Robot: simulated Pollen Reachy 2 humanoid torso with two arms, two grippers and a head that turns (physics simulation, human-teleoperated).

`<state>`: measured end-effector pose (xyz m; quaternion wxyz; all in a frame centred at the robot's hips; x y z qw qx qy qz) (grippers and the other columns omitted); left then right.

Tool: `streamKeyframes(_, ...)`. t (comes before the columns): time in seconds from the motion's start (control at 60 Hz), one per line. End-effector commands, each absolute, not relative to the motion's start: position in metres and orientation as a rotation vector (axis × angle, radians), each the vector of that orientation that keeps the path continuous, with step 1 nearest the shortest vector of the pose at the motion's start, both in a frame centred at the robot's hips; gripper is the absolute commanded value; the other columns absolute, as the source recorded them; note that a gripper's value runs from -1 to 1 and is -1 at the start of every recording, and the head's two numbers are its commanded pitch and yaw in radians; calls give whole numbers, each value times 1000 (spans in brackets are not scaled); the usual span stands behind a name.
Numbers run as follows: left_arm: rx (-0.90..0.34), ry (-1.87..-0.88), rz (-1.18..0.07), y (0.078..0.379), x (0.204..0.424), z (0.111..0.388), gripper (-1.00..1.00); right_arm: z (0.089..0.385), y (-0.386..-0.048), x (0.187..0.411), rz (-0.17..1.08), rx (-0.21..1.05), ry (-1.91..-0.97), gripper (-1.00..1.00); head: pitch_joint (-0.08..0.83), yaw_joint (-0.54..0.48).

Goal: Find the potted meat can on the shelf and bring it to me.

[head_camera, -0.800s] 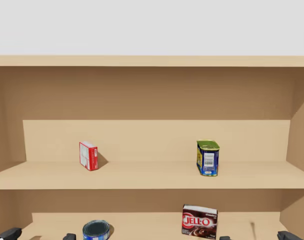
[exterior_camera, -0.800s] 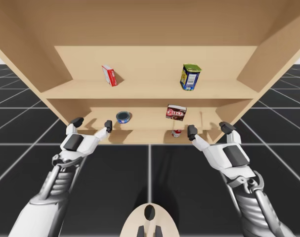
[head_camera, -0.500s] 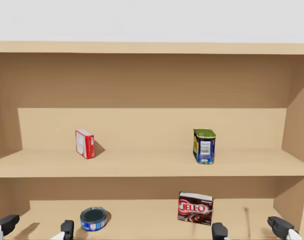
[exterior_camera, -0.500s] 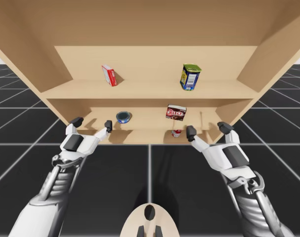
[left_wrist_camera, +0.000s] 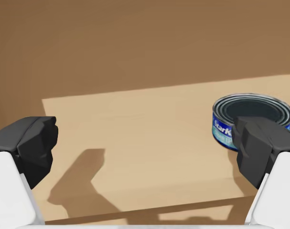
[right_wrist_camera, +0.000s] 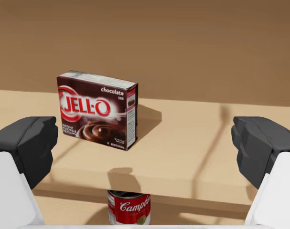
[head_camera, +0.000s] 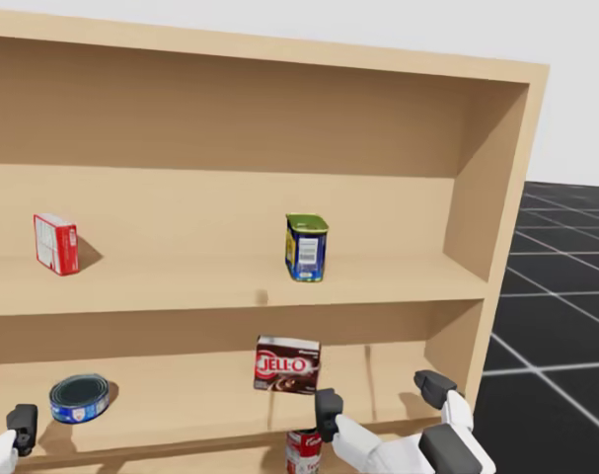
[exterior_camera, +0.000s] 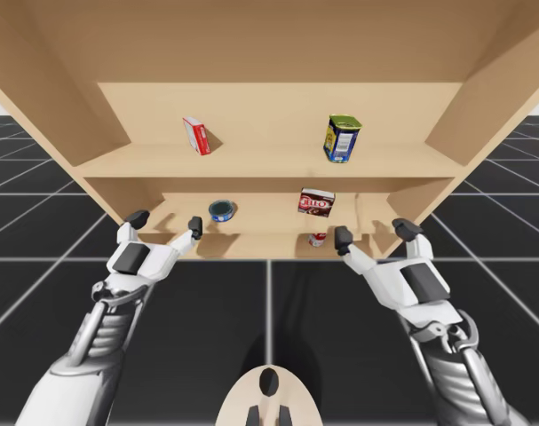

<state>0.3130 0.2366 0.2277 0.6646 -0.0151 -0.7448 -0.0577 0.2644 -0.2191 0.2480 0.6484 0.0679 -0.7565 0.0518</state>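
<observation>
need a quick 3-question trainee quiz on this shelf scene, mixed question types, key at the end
1. Fill in: the left tool, with the flat blue can ahead of it, is ___ (open/shut).
2. True or false: the blue-and-yellow can stands on the upper board with the red box.
3. Which stands ahead of the right tool? A brown box; B red box; C flat blue can.
Key: 1 open; 2 true; 3 A.

Tan shelf [exterior_camera: 269,161] holds blue-yellow can [exterior_camera: 342,139], red box [exterior_camera: 196,136], brown box [exterior_camera: 315,202], blue tin [exterior_camera: 222,210].
</observation>
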Motion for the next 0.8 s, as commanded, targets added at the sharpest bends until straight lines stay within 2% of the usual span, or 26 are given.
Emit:
streamKeyframes(0.017,-28,-1686,-130,236,312,228,-1000,264,-212,254,47,132,-1741,-1000,147,-216)
streamKeyframes(0.117,-25,-1683,-127,235,312,227,-1000,284,-206,238,71,171,-1754,-1000,153,-214)
streamKeyframes(0.267,-25,-1682,-130,234,311,227,-1000,337,-192,212,131,160,-1789,-1000,155,-232)
streamKeyframes(0.433,-28,-1681,-129,234,311,227,-1000,374,-181,202,163,150,-1825,-1000,150,-238)
streamKeyframes(0.6,-30,-1679,-126,234,311,226,-1000,386,-169,213,162,147,-1801,-1000,149,-244)
streamKeyframes(0.8,-31,-1677,-124,234,311,226,-1000,387,-166,248,137,131,-1748,-1000,150,-244)
